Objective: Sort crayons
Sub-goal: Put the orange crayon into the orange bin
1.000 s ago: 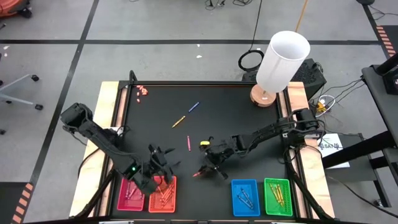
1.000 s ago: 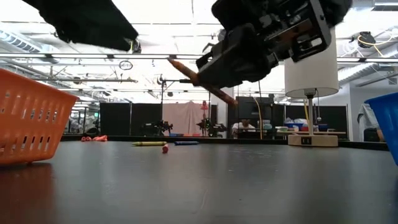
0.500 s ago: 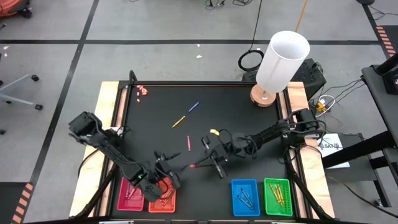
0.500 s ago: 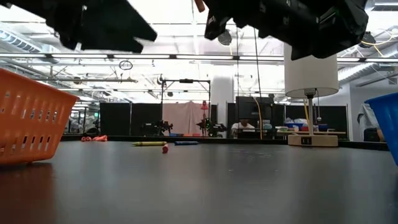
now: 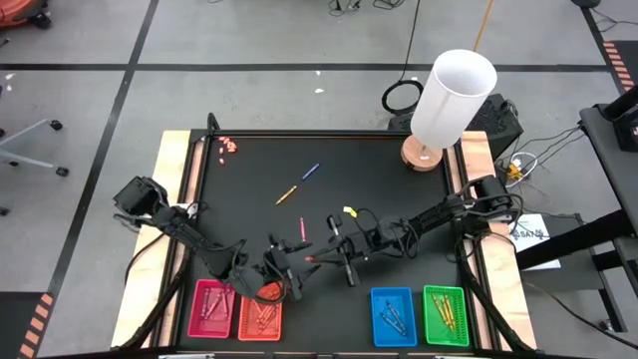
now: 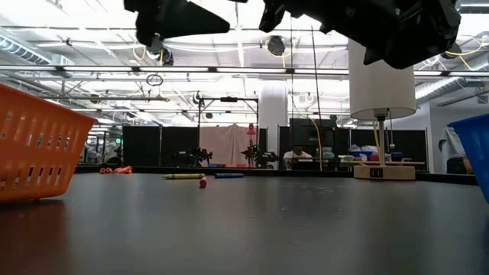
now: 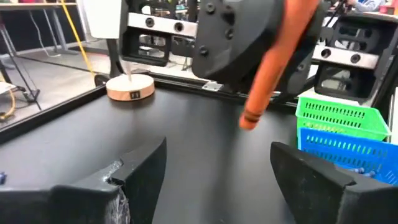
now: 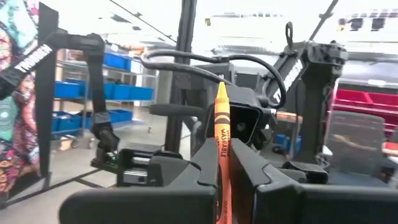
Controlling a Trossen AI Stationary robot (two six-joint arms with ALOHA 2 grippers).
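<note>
High view shows both dark jointed arms reaching low across the matte black worktop (image 5: pixel 399 170) and meeting nose to nose just above the orange tray (image 5: pixel 261 319). The right end effector (image 5: pixel 321 259) stretches leftward from its base at the worktop's right edge, its fingers pinched tight on an orange crayon (image 8: pixel 221 143), a slim paper-wrapped stick with a pointed tip that stands up between the flat black pads in the right wrist view. The left end effector (image 7: pixel 214 168) comes in from the left edge with its arm bent low, its two blocky fingers spread wide and empty, facing the crayon's blunt end in the left wrist view. Loose crayons lie on the worktop farther back: a yellow crayon (image 5: pixel 287 194), a blue crayon (image 5: pixel 311 172) and a pink crayon (image 5: pixel 302 228). Along the near edge sit four rectangular mesh-walled plastic trays holding more crayons: pink tray (image 5: pixel 210 308), orange, blue tray (image 5: pixel 393 315) and green tray (image 5: pixel 445 315). A white cylindrical lamp (image 5: pixel 454 95) on a round wooden base stands at the far right corner.
</note>
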